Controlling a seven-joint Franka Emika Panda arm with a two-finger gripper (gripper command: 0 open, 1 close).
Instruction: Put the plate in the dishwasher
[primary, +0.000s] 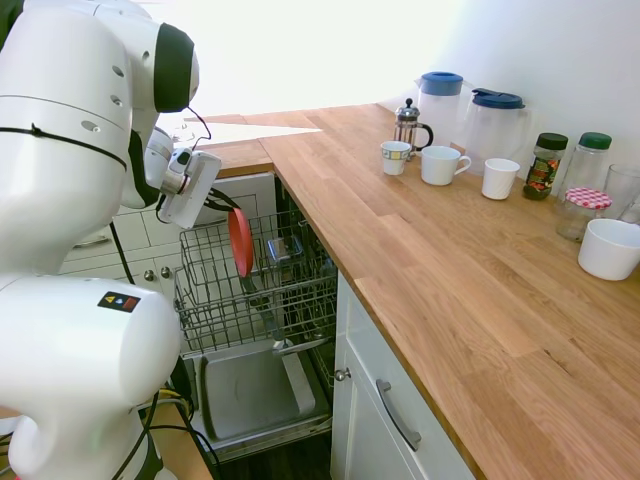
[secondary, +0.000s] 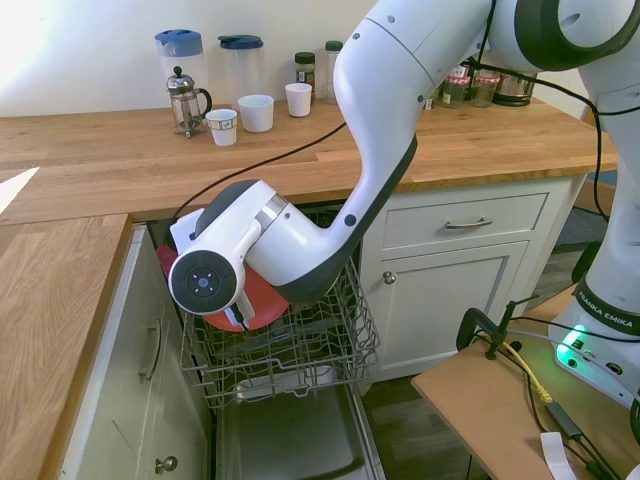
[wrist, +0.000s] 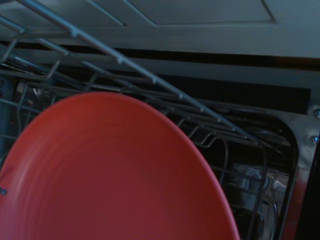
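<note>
Holding the round, thin coral-red plate (primary: 239, 241) by its upper edge, the white end effector (primary: 222, 203) hangs over the pulled-out rack of the built-in dishwasher (primary: 262, 290); its fingers are mostly hidden, but they appear closed on the plate's rim. The plate stands on edge, nearly upright, down among the grey metal wires of the rack, toward the rack's far left part in the first exterior view. From the second exterior view only the plate's lower curve (secondary: 252, 306) shows below the arm's wrist, inside the wire basket (secondary: 330, 335). Whether its bottom edge touches the wires cannot be told.

Close by in the wrist view, the plate (wrist: 110, 175) fills the lower left: a matte, smooth coral-red face with faint concentric rings and a thin rounded rim, plain and unpatterned. Behind it run thin grey rack wires (wrist: 150, 80) in a grid.

The rack is an open lattice of slim metal rods with upright tines. Below it lies the flat grey inner door panel (primary: 255, 390), smooth with a raised border. White panelled cabinet fronts (primary: 390, 420) with metal handles flank the opening. To the right runs the wooden bench (primary: 450, 260), made of warm-toned jointed staves, carrying white mugs (primary: 441, 164) at its far side.
</note>
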